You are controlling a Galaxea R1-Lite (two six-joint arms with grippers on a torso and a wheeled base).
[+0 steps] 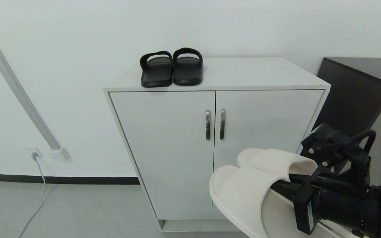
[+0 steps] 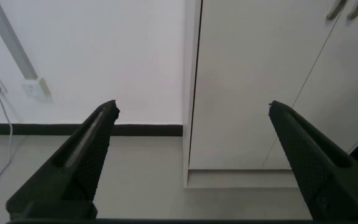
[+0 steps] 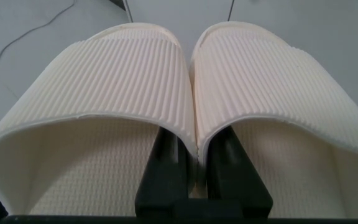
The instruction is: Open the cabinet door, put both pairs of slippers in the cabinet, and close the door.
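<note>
The white slippers hang as a pair in the right pincer, low and in front of the cabinet's right-hand door. The wrist camera explains the hold: one finger lies inside each slipper under its ribbed strap, and the two adjoining side walls are pinched between them, so one grasp carries both shoes side by side. The head camera gives the setting that this close view lacks. Both doors are closed, with the paired handles meeting at the middle seam, so the pair probably cannot go in until a door is pulled.

The black slippers sit together on the cabinet top, toward its left front edge, untouched.

The left pincer is spread wide and holds nothing. Its own camera looks past the fingers at the cabinet's left corner and the floor, so it seems the free one for the handle.
</note>
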